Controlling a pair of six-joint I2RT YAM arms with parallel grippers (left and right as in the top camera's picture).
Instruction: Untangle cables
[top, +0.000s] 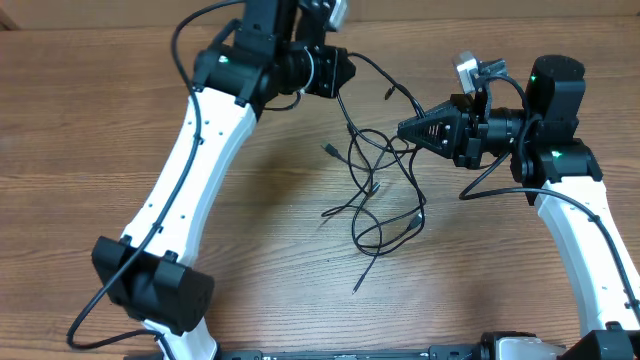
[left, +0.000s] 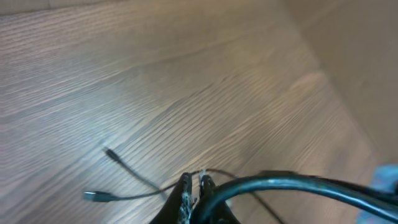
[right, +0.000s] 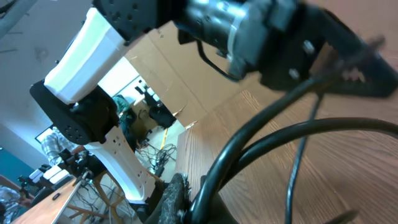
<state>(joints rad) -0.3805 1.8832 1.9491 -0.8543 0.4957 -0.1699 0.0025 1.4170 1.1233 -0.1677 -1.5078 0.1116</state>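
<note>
From above, the thin black metal-tipped cables (top: 375, 185) sit as a loose knot of loops on the light brown wood-grain table (top: 100, 120), right between the two arms. A few plug ends (top: 357, 290) trail out toward the robot's side. The black two-finger left gripper (top: 346, 72) is at the far side of the tangle with its jaws fully closed, and one strand runs down from it into the mess. The black two-finger right gripper (top: 403, 128) points in from the other side, also clamped tight, with its tip right at the top of the loops. On the left wrist cam the fingers (left: 185, 186) are pressed together with a thin cord pinched between them, and two loose plug ends lie on the wood beyond. The right wrist cam is blurry, but the jaws look closed with black cord coming up out of them, and the other arm hangs across in front. So I'd say this is the pull-apart step: each side has a strand and the knot hasn't opened yet. Next move, I reckon, is bringing the left grip in close to the right one and watching whether the loops slide free or cinch tighter. If they tighten, let go and grab a different strand.
</note>
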